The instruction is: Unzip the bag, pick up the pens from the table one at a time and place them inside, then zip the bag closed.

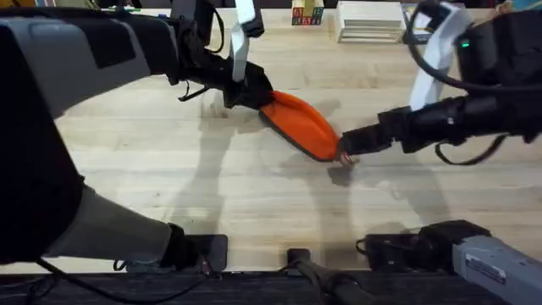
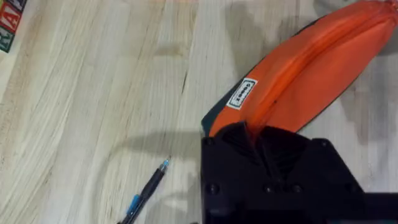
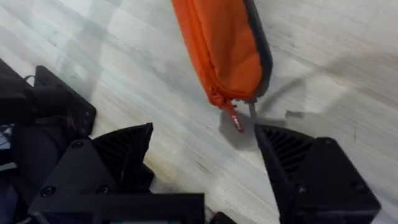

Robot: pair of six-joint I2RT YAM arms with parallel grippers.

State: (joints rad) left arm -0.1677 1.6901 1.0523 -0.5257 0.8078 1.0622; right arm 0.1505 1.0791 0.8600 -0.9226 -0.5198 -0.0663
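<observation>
The orange bag [image 1: 298, 123] is held slanted above the table [image 1: 254, 203], its zipper running lengthwise and looking closed. My left gripper [image 1: 251, 91] is shut on the bag's far-left end [image 2: 292, 74]. My right gripper [image 1: 347, 155] stands open at the near-right end. In the right wrist view the small red pull tab [image 3: 234, 119] hangs off the bag's tip [image 3: 224, 50], between and just ahead of my right gripper [image 3: 204, 132], untouched. One dark pen [image 2: 146, 193] with a bluish tip lies on the wood beside my left gripper [image 2: 255, 134].
Coloured letter blocks [image 1: 306, 13] and a white stack [image 1: 369, 22] stand along the table's back edge. The same letter blocks show at the corner of the left wrist view. Bare wood stretches across the table's front half.
</observation>
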